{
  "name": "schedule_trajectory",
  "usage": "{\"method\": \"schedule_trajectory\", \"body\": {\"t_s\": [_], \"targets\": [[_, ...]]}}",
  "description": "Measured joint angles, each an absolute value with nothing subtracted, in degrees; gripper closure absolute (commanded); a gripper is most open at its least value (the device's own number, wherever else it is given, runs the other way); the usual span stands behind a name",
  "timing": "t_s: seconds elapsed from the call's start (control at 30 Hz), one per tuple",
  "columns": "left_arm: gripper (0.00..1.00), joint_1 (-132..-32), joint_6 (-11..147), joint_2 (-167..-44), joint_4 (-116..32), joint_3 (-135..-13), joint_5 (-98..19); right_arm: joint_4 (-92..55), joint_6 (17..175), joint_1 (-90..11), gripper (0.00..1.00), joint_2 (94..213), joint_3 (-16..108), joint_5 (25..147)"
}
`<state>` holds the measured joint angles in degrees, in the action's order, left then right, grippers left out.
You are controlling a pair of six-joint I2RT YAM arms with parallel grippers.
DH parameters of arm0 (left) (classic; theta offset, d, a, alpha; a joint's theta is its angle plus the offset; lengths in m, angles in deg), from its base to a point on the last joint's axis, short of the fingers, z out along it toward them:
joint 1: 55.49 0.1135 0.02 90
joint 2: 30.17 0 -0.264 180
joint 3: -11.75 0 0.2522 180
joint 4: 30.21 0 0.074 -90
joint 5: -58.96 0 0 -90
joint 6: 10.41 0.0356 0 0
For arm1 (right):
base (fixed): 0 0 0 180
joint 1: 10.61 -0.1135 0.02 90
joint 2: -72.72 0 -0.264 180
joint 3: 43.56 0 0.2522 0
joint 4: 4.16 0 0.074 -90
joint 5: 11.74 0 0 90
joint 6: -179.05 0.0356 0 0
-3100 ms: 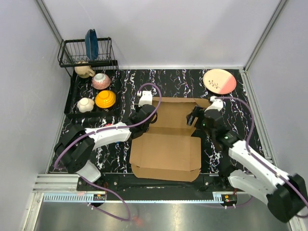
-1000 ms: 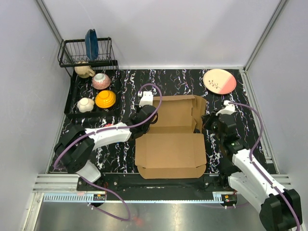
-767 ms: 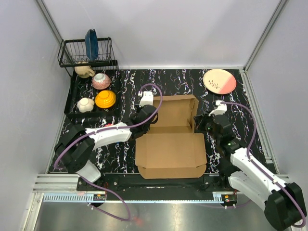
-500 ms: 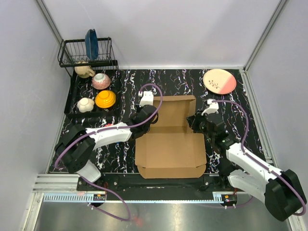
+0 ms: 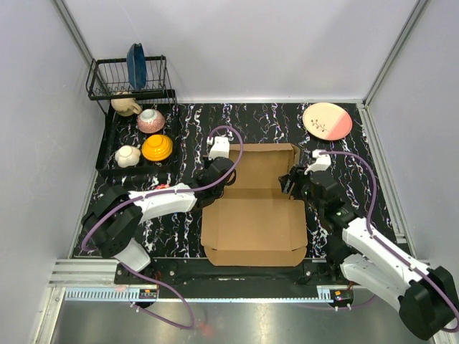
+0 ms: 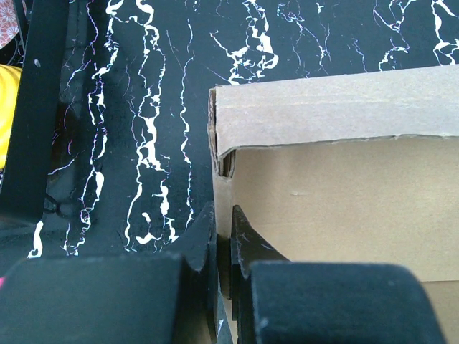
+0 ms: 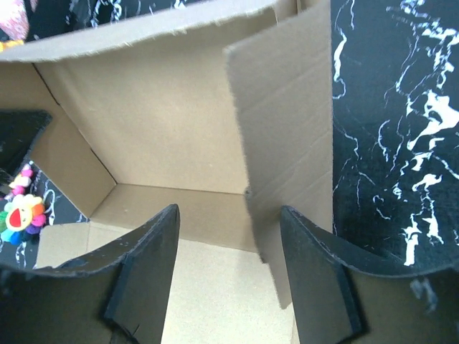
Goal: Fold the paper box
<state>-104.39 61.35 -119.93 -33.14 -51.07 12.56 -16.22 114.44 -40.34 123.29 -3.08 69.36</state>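
The paper box (image 5: 251,223), plain brown cardboard, lies mid-table with its back wall raised and a wide panel flat toward me. My left gripper (image 5: 221,175) is at the box's back left corner. In the left wrist view this gripper (image 6: 223,216) is shut on the thin left edge of the cardboard (image 6: 337,179). My right gripper (image 5: 295,179) stands open at the box's right end. In the right wrist view its fingers (image 7: 154,251) straddle the upright side flap (image 7: 287,122), which stands loose close to the right finger, the box's inside (image 7: 158,129) beyond.
A black dish rack (image 5: 115,70) holding a blue plate stands at the back left. In its lower tray are a pink bowl (image 5: 150,120), a yellow bowl (image 5: 157,147) and a white cup (image 5: 128,155). A pink plate (image 5: 327,120) lies back right. Grey walls enclose the table.
My right gripper moved left to the box's right end and opened, letting go of the side flap, which now stands upright. The left gripper has kept its grip and place.
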Motion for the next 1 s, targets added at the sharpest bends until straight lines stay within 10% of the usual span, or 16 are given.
{"method": "schedule_trajectory", "body": {"t_s": [0.3,0.5,1.0], "targets": [[1.00,-104.4,61.6,-119.9,-32.6,-50.8,12.6,-21.8,112.4,-40.3,0.30,111.7,0.2,66.5],[1.00,-104.4,61.7,-119.9,-32.2,-50.6,12.6,-26.0,112.6,-40.4,0.49,105.1,2.5,58.1],[1.00,-104.5,62.2,-119.5,-31.3,-49.8,12.6,-29.7,118.7,-36.1,0.50,117.3,0.1,51.0]]}}
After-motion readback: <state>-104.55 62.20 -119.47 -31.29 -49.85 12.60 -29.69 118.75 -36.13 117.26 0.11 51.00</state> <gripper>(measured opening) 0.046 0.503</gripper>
